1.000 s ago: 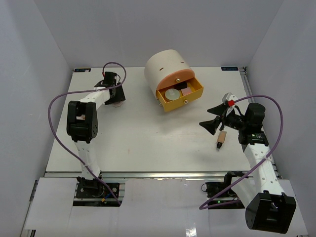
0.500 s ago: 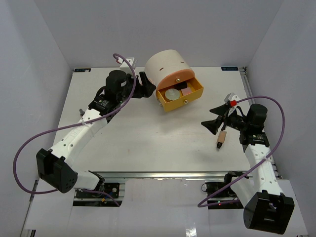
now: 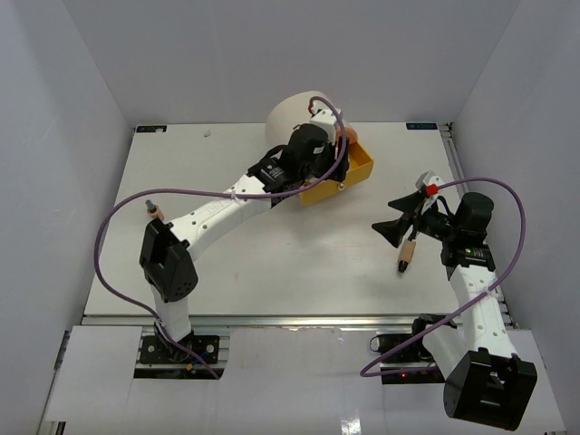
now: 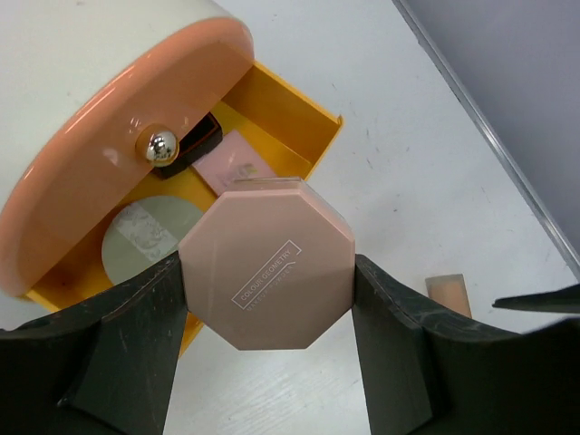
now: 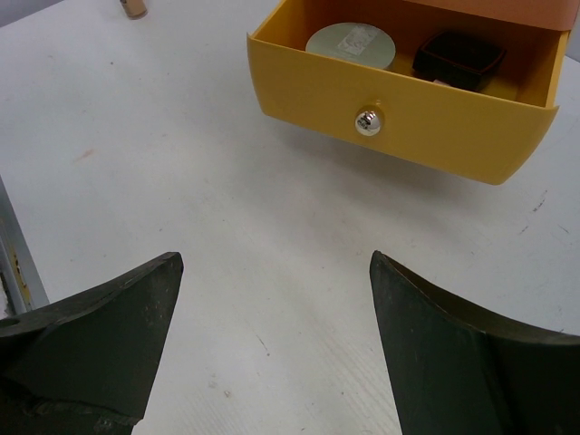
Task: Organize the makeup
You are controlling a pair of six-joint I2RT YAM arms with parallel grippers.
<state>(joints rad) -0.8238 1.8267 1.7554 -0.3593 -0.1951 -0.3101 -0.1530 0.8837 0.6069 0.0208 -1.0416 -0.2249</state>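
Note:
My left gripper (image 4: 265, 272) is shut on a pink octagonal disc (image 4: 265, 263) and holds it above the front of the open yellow drawer (image 4: 299, 127). The drawer holds a silver-white round compact (image 4: 149, 240), a black square case (image 4: 186, 149) and a pink flat palette (image 4: 234, 163). In the top view the left gripper (image 3: 331, 154) hangs over the drawer (image 3: 361, 168). My right gripper (image 3: 385, 216) is open and empty above the table, right of the drawer; the right wrist view shows it (image 5: 274, 263) facing the drawer (image 5: 399, 136). A tan tube (image 3: 406, 254) lies under it.
The cream drum (image 3: 294, 113) with its orange drawer front (image 4: 127, 154) stands at the back centre. A second tan tube (image 3: 152, 210) lies at the left of the table. White walls close in the table at the back and both sides.
My left arm has swung from the far left of the table across to the open yellow drawer. The right gripper has barely moved.

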